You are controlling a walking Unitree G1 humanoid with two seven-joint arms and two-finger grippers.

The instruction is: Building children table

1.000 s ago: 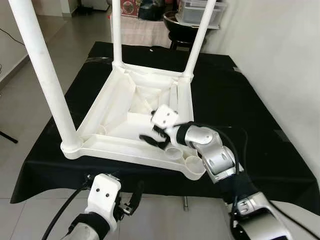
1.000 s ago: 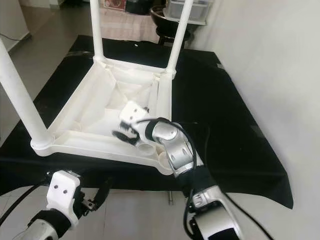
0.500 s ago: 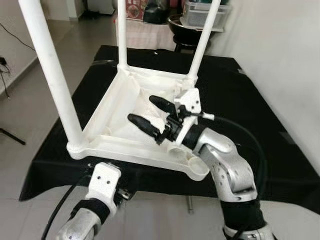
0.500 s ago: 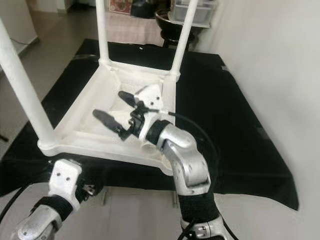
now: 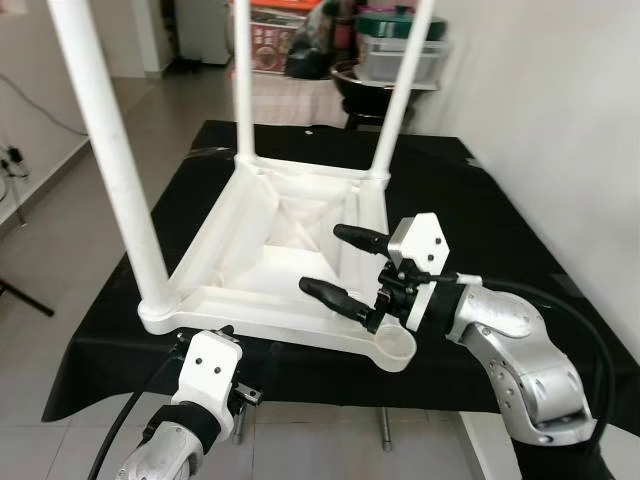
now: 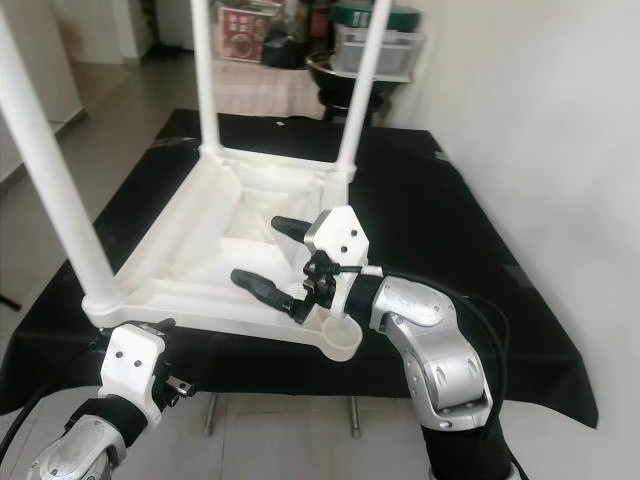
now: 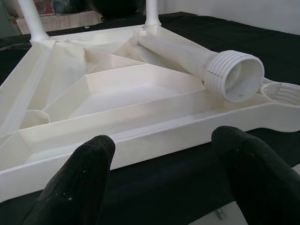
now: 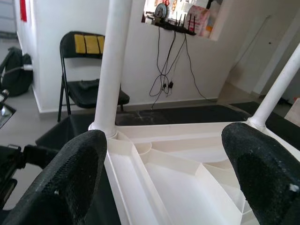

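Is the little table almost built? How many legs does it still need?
Done: three white legs stand screwed into the upside-down tabletop on the black cloth. In hand: nothing is gripped. The right gripper hovers open above the near right corner, and the left gripper waits open at the near edge. Left: the fourth leg lies loose inside the tabletop, and the corner socket is empty.

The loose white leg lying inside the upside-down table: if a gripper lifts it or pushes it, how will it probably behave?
The loose leg is a round tube, so a push would probably roll it, though the upturned table walls may stop it. Its open threaded end shows it hollow, so likely light and stiff. Its smooth surface might slip between the right gripper fingers.
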